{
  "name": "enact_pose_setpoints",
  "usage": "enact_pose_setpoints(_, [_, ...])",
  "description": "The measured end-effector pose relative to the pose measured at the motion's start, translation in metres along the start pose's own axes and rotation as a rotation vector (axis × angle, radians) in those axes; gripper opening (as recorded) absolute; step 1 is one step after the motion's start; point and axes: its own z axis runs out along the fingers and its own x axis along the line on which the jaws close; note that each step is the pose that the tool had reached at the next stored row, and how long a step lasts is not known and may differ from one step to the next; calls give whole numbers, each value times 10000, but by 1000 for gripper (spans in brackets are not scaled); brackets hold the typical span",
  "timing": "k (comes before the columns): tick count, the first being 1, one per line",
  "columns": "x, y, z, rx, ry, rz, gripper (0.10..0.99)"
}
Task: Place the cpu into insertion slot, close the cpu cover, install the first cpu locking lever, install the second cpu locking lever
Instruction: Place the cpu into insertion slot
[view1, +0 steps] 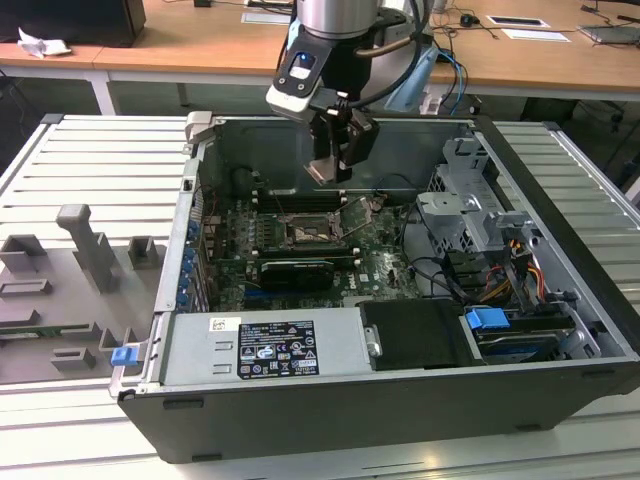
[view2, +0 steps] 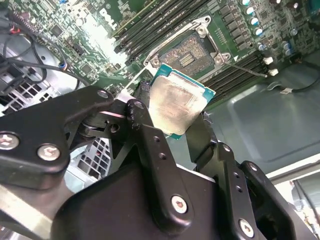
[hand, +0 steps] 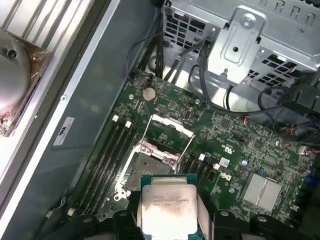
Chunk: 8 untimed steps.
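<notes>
Jaws: closed on the cpu (view2: 180, 102), one black finger (view2: 146, 125) against each of two opposite edges, so the chip's flat silver-tan top and its underside were left free.
Cpu: held in the air above the green circuit board (hand: 240, 150), not touching it. In the first wrist view it (hand: 169, 210) hung just short of the socket, turned clearly askew to it.
Why held by the edges: judged to keep the contact face clear, so the chip could go down flat into the socket.
Insertion slot: open and empty in both wrist views (view2: 186, 59), its dark contact field bare inside the silvery rim. It sat between the banks of long black memory slots (hand: 112, 150).
Cpu cover: swung up on its hinge (hand: 172, 126) at the far side of the socket from the chip, with its window frame standing clear of the opening.
Lever: a thin metal rod (view2: 243, 67) lay swung out beside the socket, apparently released so the cover could stand open.
Arm: in the exterior view it reached down into the open computer case (view1: 300, 420), which lay on its side on the ribbed worktop (view1: 80, 160).
Stage: the chip was carried but not seated; cover and levers were not yet closed.
</notes>
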Motion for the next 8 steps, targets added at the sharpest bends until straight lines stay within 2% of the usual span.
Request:
enact_pose_setpoints(3, [0, 0, 9, -6, -24, 277, 529])
enact_pose_setpoints(8, [0, -3, 32, -5, -26, 289, 529])
